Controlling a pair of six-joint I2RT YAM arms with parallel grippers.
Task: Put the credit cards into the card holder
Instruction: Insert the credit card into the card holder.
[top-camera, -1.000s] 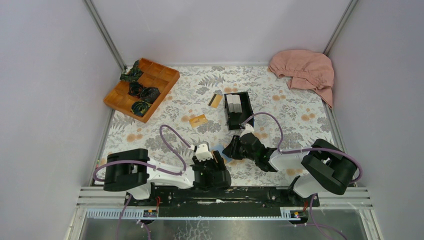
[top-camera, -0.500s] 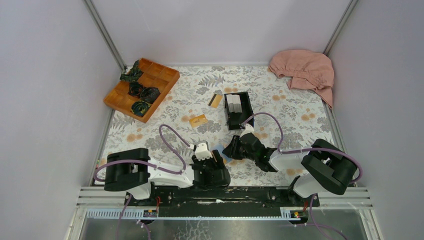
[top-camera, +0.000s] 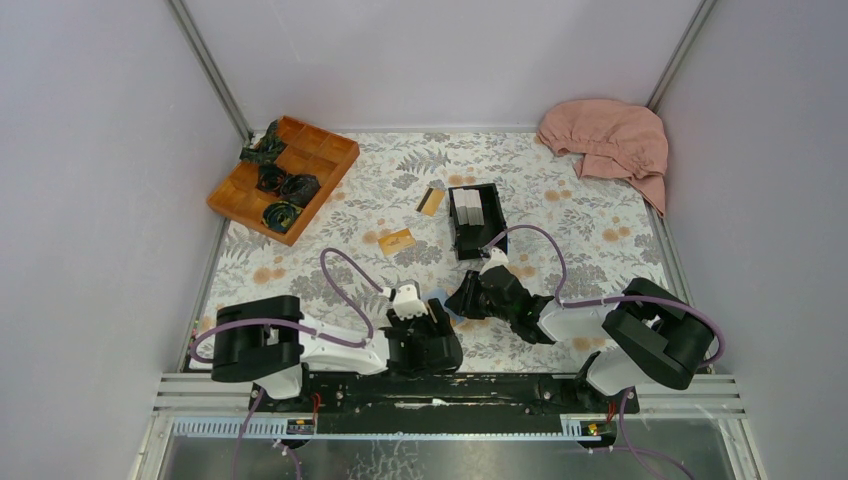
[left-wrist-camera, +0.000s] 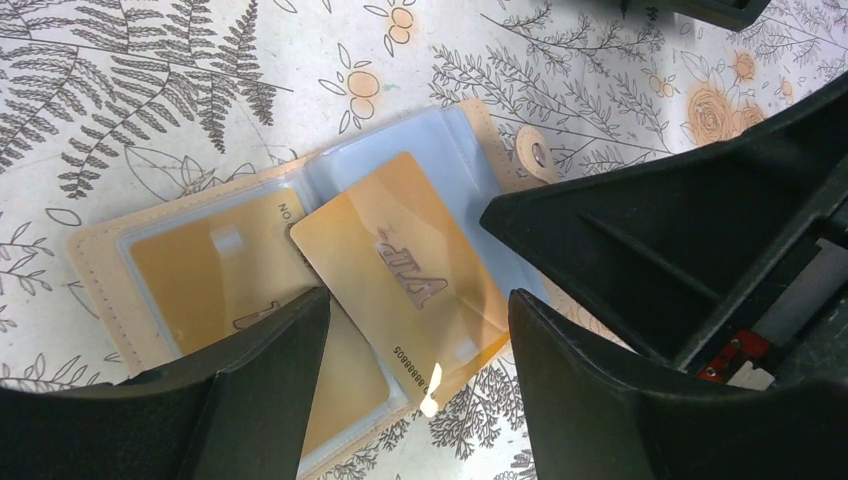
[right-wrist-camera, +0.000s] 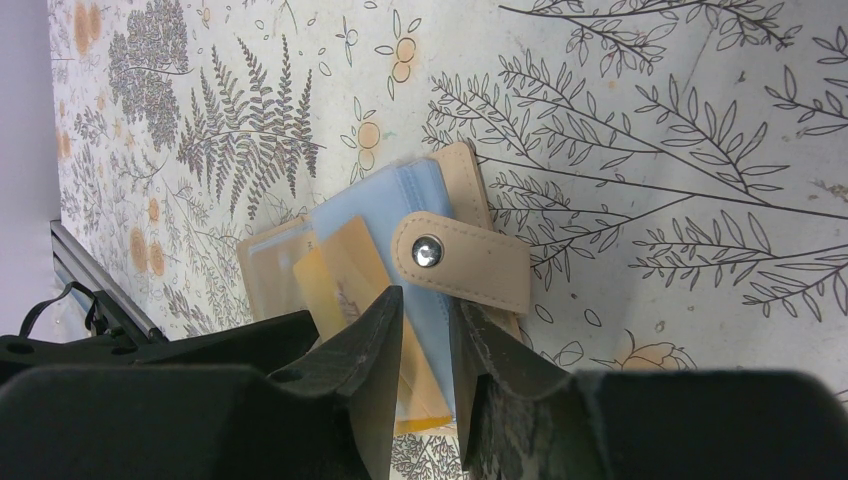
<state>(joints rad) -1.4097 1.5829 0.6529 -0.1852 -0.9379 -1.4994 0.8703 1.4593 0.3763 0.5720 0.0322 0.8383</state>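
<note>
Print of ferns and orange blossoms covers the surface (top-camera: 350, 205). At its far right corner a pink cloth (top-camera: 608, 140) lies crumpled. A wooden tray (top-camera: 332, 150) divided into square cells sits far left, and a black box (top-camera: 462, 240) stands mid-surface.

By the near edge the holder (left-wrist-camera: 380, 150) lies open and flat. It is stitched tan leather with clear glossy sleeves, and its long axis runs roughly left to right in the left wrist view. The right claw (right-wrist-camera: 428, 350) stands slightly open over its sleeve leaves beside the tab (right-wrist-camera: 465, 262) with the metal snap.

The left claw (left-wrist-camera: 415, 370) stands wide, its fingers on either side of a glossy gold card (left-wrist-camera: 400, 270). This card lies diagonally with its far end under a sleeve. A second card (left-wrist-camera: 195, 265) fills the left pocket.
</note>
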